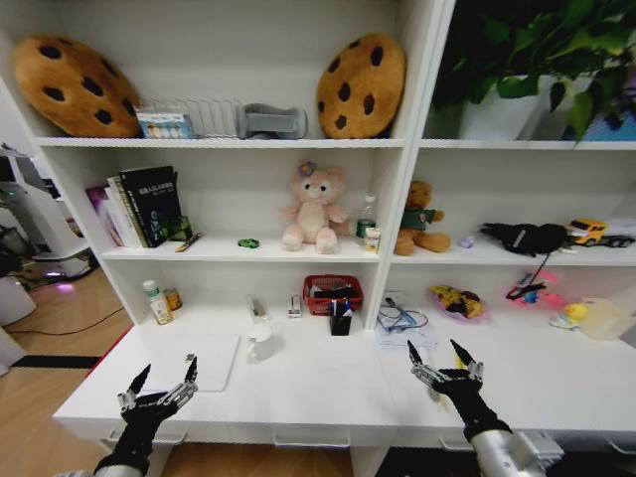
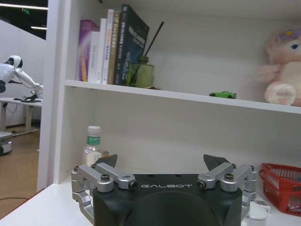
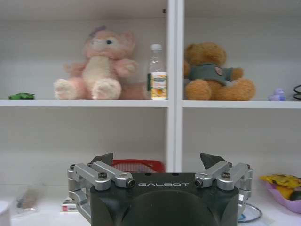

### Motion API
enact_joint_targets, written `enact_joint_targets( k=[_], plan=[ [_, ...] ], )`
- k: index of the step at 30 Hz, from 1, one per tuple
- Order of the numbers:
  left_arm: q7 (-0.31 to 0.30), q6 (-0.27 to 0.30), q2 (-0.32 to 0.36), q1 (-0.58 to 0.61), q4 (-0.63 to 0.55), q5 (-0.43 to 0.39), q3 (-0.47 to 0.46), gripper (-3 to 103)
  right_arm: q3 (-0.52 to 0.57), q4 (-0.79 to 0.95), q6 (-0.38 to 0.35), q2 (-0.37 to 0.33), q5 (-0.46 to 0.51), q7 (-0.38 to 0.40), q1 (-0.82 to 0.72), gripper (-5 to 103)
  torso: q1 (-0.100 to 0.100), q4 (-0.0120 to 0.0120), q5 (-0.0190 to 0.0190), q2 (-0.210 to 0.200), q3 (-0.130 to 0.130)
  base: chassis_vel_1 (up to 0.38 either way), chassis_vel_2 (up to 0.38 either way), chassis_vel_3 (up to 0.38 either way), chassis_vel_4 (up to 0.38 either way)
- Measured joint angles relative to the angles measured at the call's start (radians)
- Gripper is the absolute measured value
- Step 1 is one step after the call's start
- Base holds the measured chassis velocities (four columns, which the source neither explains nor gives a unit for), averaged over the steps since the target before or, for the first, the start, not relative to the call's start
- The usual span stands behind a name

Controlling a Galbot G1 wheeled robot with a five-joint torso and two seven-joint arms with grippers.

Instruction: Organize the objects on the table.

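Observation:
Both grippers hover over the front of the white table, open and holding nothing. My left gripper is near the front left edge, just in front of the thin silver laptop lying flat. My right gripper is at the front right, in front of a coiled cable. The left wrist view shows the left gripper with jaws apart, and the right wrist view shows the right gripper the same. A tiny green toy car sits on the middle shelf. A black pen cup stands at the back.
At the table's back stand a red basket, a white cup, a bottle and a pink bowl. The shelves hold books, a pink plush, a brown bear and cookie cushions.

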Motion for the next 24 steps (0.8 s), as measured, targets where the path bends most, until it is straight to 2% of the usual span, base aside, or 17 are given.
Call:
enact_joint_targets(
  k=[3, 4, 5, 8, 9, 11, 12, 14, 15, 16, 17, 18, 19, 20, 21, 22, 24],
  plan=[
    [0.000, 0.000, 0.000, 0.000, 0.000, 0.000, 0.000, 100, 0.000, 0.000, 0.000, 0.000, 0.000, 0.000, 0.000, 100, 0.000, -0.0002, -0.0008, 0.000, 0.000, 0.326, 0.369, -0.390, -0.365],
    [0.000, 0.000, 0.000, 0.000, -0.001, 0.000, 0.000, 100, 0.000, 0.000, 0.000, 0.000, 0.000, 0.000, 0.000, 100, 0.001, 0.0008, 0.0018, -0.001, 0.001, 0.412, 0.385, -0.423, -0.364],
    [0.000, 0.000, 0.000, 0.000, 0.000, 0.000, 0.000, 100, 0.000, 0.000, 0.000, 0.000, 0.000, 0.000, 0.000, 100, 0.000, -0.0007, -0.0004, 0.000, 0.000, 0.353, 0.385, -0.318, -0.387],
    [0.000, 0.000, 0.000, 0.000, 0.000, 0.000, 0.000, 100, 0.000, 0.001, 0.000, 0.000, 0.000, 0.000, 0.000, 100, 0.000, -0.0002, -0.0021, 0.000, 0.000, 0.348, 0.357, -0.318, -0.360],
    [0.000, 0.000, 0.000, 0.000, 0.000, 0.000, 0.000, 100, 0.000, 0.000, 0.000, 0.000, 0.000, 0.000, 0.000, 100, 0.000, 0.0008, 0.0020, 0.000, 0.000, 0.412, 0.354, -0.399, -0.345],
    [0.000, 0.000, 0.000, 0.000, -0.001, 0.000, 0.000, 100, 0.000, 0.000, 0.000, 0.000, 0.000, 0.000, 0.000, 100, 0.000, 0.0004, 0.0018, 0.000, 0.000, 0.412, 0.325, -0.356, -0.345],
    [0.000, 0.000, 0.000, 0.000, 0.000, 0.000, 0.000, 100, 0.000, 0.000, 0.000, 0.000, 0.000, 0.000, 0.000, 100, 0.000, -0.0005, -0.0016, 0.000, 0.000, 0.308, 0.325, -0.282, -0.317],
    [0.000, 0.000, 0.000, 0.000, 0.000, 0.000, 0.000, 100, 0.000, 0.001, 0.000, 0.000, 0.000, 0.000, 0.000, 100, 0.000, -0.0004, -0.0023, 0.000, 0.000, 0.311, 0.278, -0.282, -0.317],
    [0.000, 0.000, 0.000, 0.000, 0.000, 0.000, -0.001, 100, 0.000, 0.000, 0.000, 0.000, 0.000, 0.000, 0.000, 100, 0.000, 0.0008, 0.0016, 0.000, 0.000, 0.260, 0.233, -0.223, -0.201],
    [0.000, 0.000, 0.000, 0.000, 0.000, 0.000, -0.001, 100, 0.000, 0.000, 0.000, 0.000, 0.000, 0.000, 0.000, 100, 0.000, 0.0008, 0.0016, 0.000, 0.000, 0.260, 0.233, -0.223, -0.201],
    [0.000, 0.000, 0.000, 0.000, 0.000, 0.000, -0.001, 100, 0.000, 0.000, 0.000, 0.000, 0.000, 0.000, 0.000, 100, 0.000, -0.0001, -0.0011, 0.000, 0.000, 0.106, 0.132, -0.139, -0.201],
    [0.000, 0.000, 0.000, 0.000, 0.000, 0.000, 0.000, 100, 0.000, 0.000, 0.000, 0.000, 0.000, 0.000, 0.000, 100, 0.000, -0.0010, -0.0015, 0.000, 0.000, 0.106, -0.086, 0.000, -0.095],
    [0.000, 0.000, 0.000, 0.000, 0.000, 0.000, -0.001, 100, 0.000, 0.000, 0.000, 0.000, 0.000, 0.000, 0.000, 100, -0.001, -0.0001, 0.0008, 0.000, 0.000, 0.074, -0.086, 0.000, -0.038],
    [0.000, 0.000, 0.000, 0.000, 0.000, 0.000, 0.000, 100, 0.000, 0.000, 0.000, 0.000, 0.000, 0.000, 0.000, 100, 0.000, 0.0013, 0.0012, 0.000, 0.000, 0.074, 0.057, 0.034, -0.038],
    [0.000, 0.000, 0.000, 0.000, 0.000, 0.000, 0.000, 100, 0.000, 0.000, 0.000, 0.000, 0.000, 0.000, 0.000, 100, 0.000, 0.0013, 0.0012, 0.000, 0.000, 0.074, 0.057, 0.034, -0.038],
    [0.000, 0.000, 0.000, 0.000, 0.000, 0.000, 0.000, 100, 0.000, 0.000, 0.000, 0.000, 0.000, 0.000, 0.000, 100, 0.000, -0.0002, -0.0001, 0.000, 0.000, 0.022, -0.021, 0.076, 0.059],
    [0.000, 0.000, 0.000, 0.000, 0.000, 0.000, 0.000, 100, 0.000, 0.000, 0.000, 0.000, 0.000, 0.000, 0.000, 100, 0.000, 0.0004, 0.0000, 0.000, 0.000, -0.087, -0.021, 0.076, 0.037]
  ],
)
